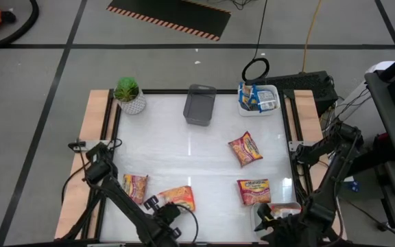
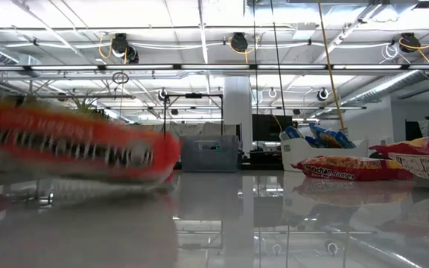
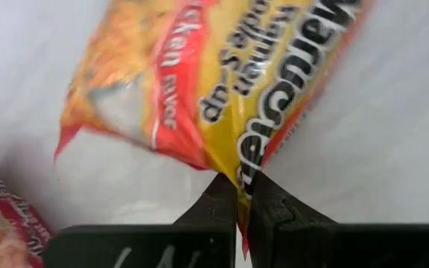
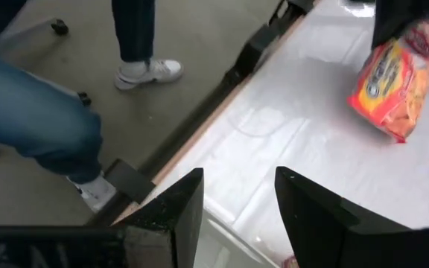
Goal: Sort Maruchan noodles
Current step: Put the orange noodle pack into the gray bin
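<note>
An orange-and-yellow Maruchan packet [image 1: 178, 197] [image 3: 222, 82] lies near the table's near edge, with my left gripper [image 1: 160, 204] [image 3: 243, 195] shut on its end. It shows blurred in the low view [image 2: 65, 145]. A red-and-yellow packet [image 1: 134, 186] lies flat to its left. Two more packets [image 1: 245, 149] [image 1: 254, 191] lie flat on the right half. Blue-and-yellow packets [image 1: 252, 96] sit in the far-right white tray [image 1: 274, 104]. My right gripper [image 1: 271, 219] [image 4: 238, 201] is open over the near right edge, touching nothing. My left gripper pinches the orange-and-yellow packet's end edge [image 3: 246, 173] between its two fingers, only a narrow strip of wrapper between them. The fingers come from the table's left, slanting down. The packet stretches away from them toward the right; whether it rests on the table cannot be told.
A grey tray [image 1: 199, 104] stands at the far middle and a potted plant [image 1: 129, 95] at the far left corner. A second white tray [image 1: 285, 206] [image 2: 423, 167] at the near right holds red packets. People's legs [image 4: 43, 126] stand on the floor beyond the table's edge.
</note>
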